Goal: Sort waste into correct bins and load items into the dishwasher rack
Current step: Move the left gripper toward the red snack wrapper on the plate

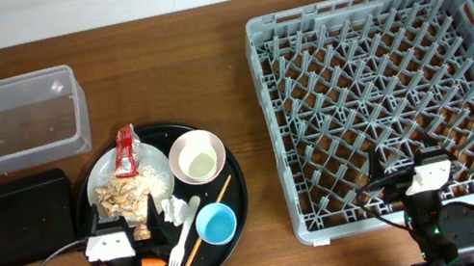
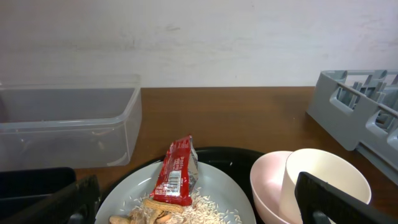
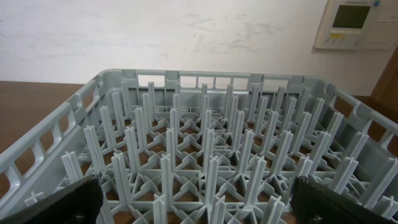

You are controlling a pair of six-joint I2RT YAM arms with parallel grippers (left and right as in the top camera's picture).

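Note:
A round black tray (image 1: 227, 188) holds a pale plate (image 1: 155, 157) with rice, beige chunks (image 1: 119, 198) and a red wrapper (image 1: 127, 150). Beside it are a cream bowl (image 1: 197, 157) with a white cup (image 2: 323, 171) inside, a blue cup (image 1: 216, 223), a white fork (image 1: 181, 241), a chopstick (image 1: 216, 205), a tissue (image 1: 173, 210) and a carrot (image 1: 152, 262). My left gripper (image 1: 125, 216) is open and empty over the plate's near edge (image 2: 199, 214). My right gripper (image 1: 419, 164) is open and empty over the grey rack's (image 1: 386, 87) front edge (image 3: 199, 205).
The clear tub (image 1: 6, 125) stands at the back left, with the shallow black tray (image 1: 4, 225) in front of it. Both also show in the left wrist view: the tub (image 2: 68, 124) and the tray (image 2: 31, 183). The rack's upright pegs (image 3: 205, 137) fill the right wrist view.

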